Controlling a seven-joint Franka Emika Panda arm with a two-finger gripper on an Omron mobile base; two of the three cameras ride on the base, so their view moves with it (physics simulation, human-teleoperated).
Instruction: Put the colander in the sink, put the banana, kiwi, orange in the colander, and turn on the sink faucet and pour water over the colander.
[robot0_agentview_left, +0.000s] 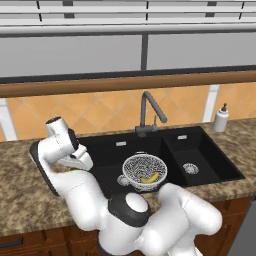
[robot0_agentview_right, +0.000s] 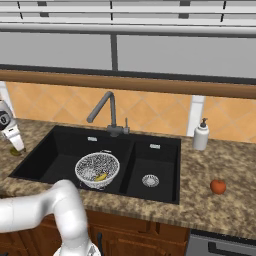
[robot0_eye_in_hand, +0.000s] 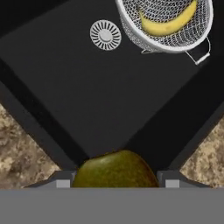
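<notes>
We see the arm folded back over the counter left of the sink (robot0_agentview_left: 210, 165), its gripper (robot0_eye_in_hand: 116, 181) tilted toward the large basin with the jaws clamped on the kiwi (robot0_eye_in_hand: 114, 169). Across the basin from it sits the colander (robot0_eye_in_hand: 168, 26) with the banana (robot0_eye_in_hand: 168, 22) inside. The orange (robot0_agentview_right: 218, 186) lies on the counter, well to the right of the sink.

Even, bright, sourceless rendered light falls throughout, with no glare and hardly any cast shadows. The black rectangular double-basin sink (robot0_agentview_right: 60, 150) reads flat and dark. All views are slightly soft and pixelated, edges undistorted.
</notes>
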